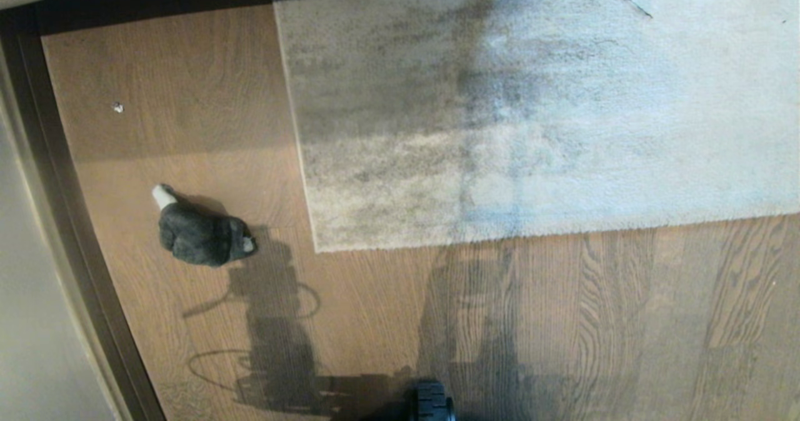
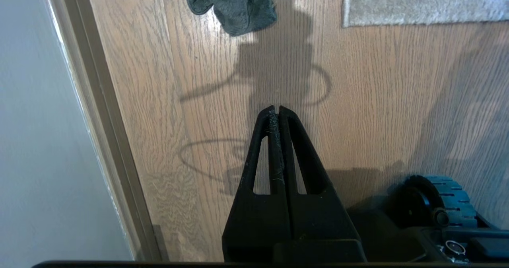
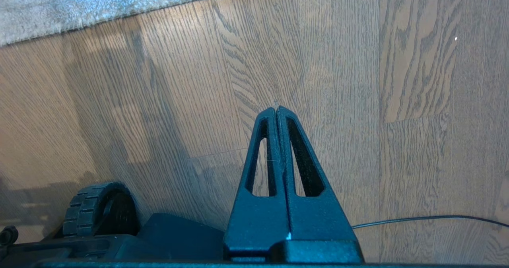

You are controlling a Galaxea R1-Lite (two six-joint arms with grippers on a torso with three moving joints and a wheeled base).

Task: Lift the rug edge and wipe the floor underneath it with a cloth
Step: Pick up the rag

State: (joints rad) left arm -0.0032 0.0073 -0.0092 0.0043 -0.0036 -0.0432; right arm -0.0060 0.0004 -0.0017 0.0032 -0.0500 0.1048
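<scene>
Right now I see both arms hanging parked above the floor point(image 1: 562, 321), left gripper point(image 2: 277, 108) and right gripper point(image 3: 276, 109) pinched together, empty. Meanwhile the cloth point(image 1: 200, 233) lies bunched on the planks, near the rug edge point(image 1: 315, 246), which lies flat.

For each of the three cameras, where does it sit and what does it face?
Head view: high, facing down at floor, rug edge, cloth; only a base wheel shows.
Left wrist view: behind the shut left gripper; shares cloth and rug corner with head.
Right wrist view: behind the shut right gripper, facing floor and rug edge.
</scene>
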